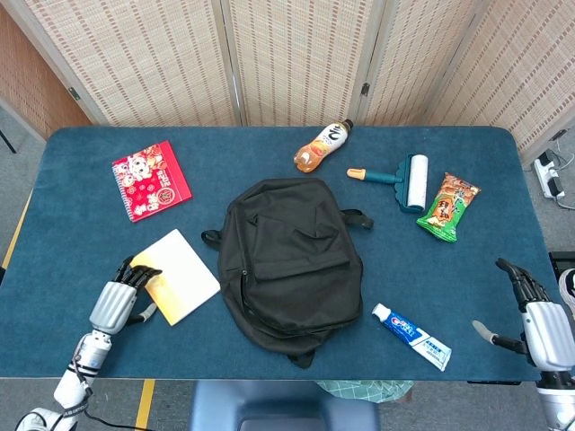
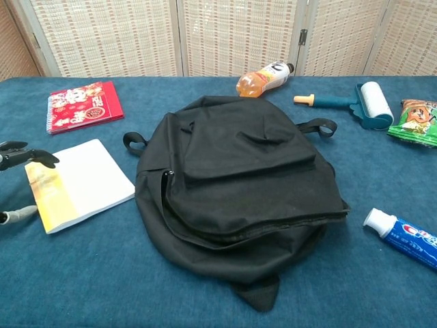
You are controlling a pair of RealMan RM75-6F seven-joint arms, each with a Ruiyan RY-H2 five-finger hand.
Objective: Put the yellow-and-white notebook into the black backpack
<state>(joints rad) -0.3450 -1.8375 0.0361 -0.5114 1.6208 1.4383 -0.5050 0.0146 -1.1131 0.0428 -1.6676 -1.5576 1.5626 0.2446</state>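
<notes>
This looks like a robot test space set up indoors, not a home. A table (image 1: 81, 180) with a blue felt-like cover stands before folding woven screens (image 1: 296, 54) at 12 o'clock, which wall off the room. At 3 o'clock a power strip (image 1: 549, 176) with cables lies on grey floor; at 7 o'clock yellow tape (image 1: 145, 404) marks that floor.
</notes>
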